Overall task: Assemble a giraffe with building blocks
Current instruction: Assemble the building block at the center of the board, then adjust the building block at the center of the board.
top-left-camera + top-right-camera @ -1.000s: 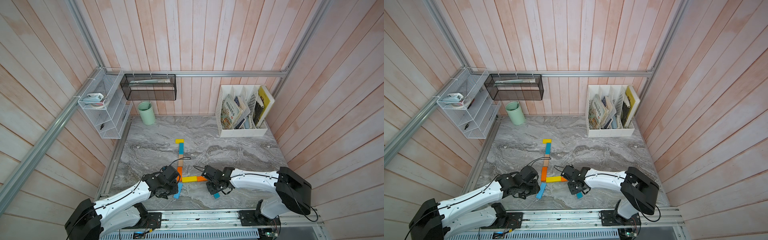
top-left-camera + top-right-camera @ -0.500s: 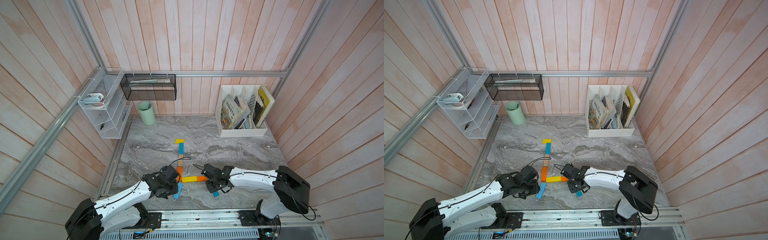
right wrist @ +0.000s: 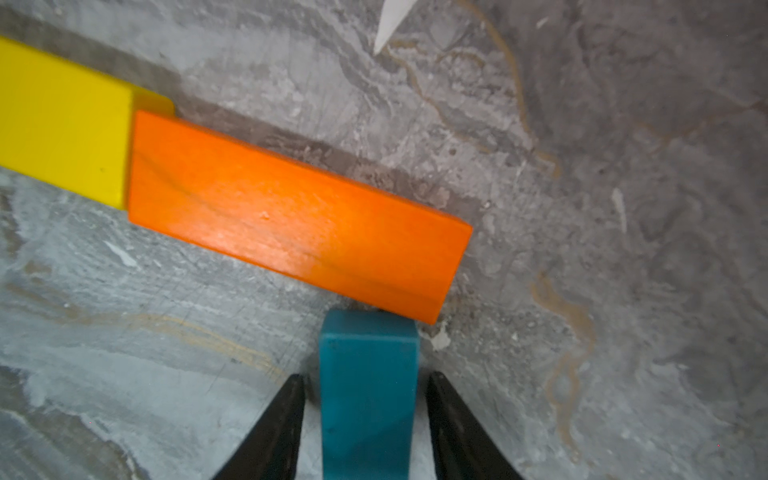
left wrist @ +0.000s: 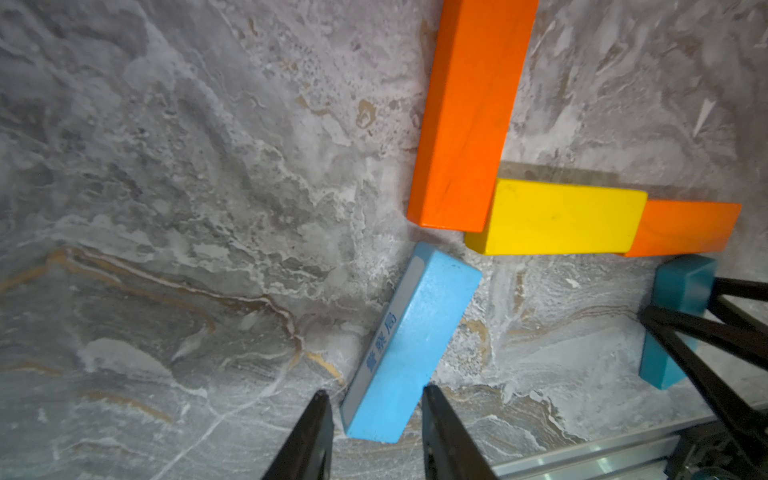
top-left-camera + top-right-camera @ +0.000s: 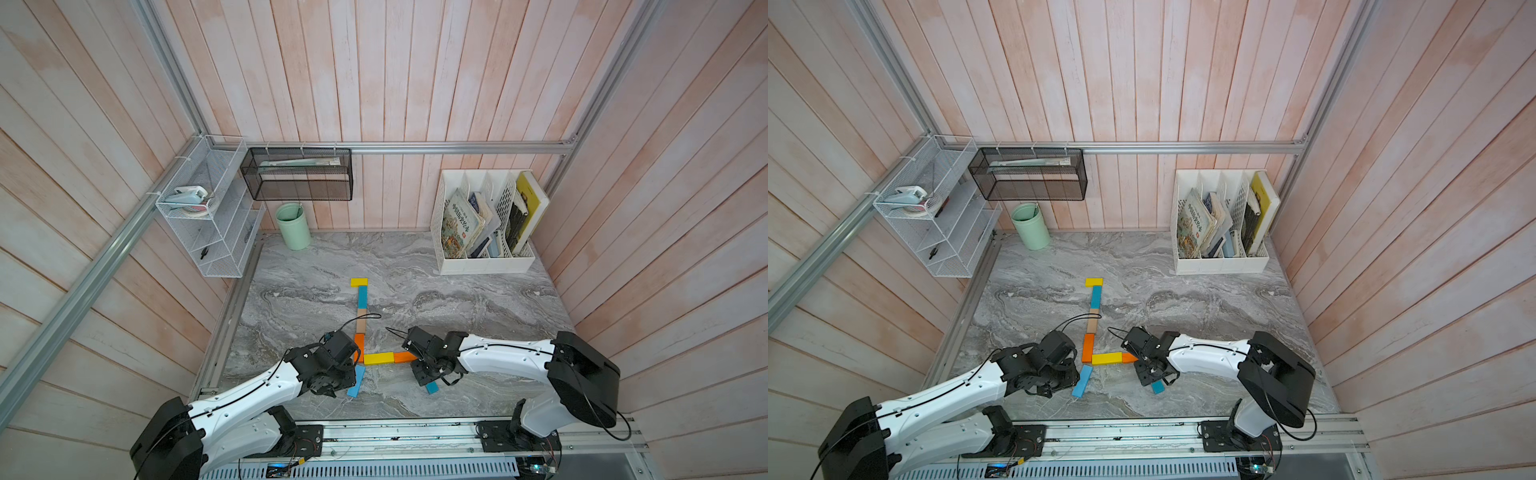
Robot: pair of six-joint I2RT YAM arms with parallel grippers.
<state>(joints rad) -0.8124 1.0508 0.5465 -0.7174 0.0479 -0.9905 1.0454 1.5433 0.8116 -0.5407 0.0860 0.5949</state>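
Note:
The giraffe lies flat on the marble table in both top views: yellow head [image 5: 359, 282], teal, tan [image 5: 361, 322] and orange neck, then a yellow [image 5: 378, 358] and orange [image 5: 404, 356] body bar. A light blue block [image 4: 409, 340] slants off the neck's orange foot. My left gripper [image 4: 376, 401] straddles its near end; one finger touches it and a thin gap shows at the other. A teal block [image 3: 368, 386] butts the orange body block [image 3: 291, 224] near its end. My right gripper [image 3: 365, 386] stands open round it, with a gap on each side.
A green cup [image 5: 293, 226] and a white file holder with books [image 5: 484, 262] stand at the back wall. A wire rack [image 5: 208, 224] and a black mesh basket [image 5: 297, 178] hang on the walls. A metal rail [image 5: 395, 432] runs along the front edge. A black cable [image 5: 368, 316] loops over the neck.
My right gripper's jaws have spread off the teal block, which stays on the table. The left arm and the light blue block have not moved.

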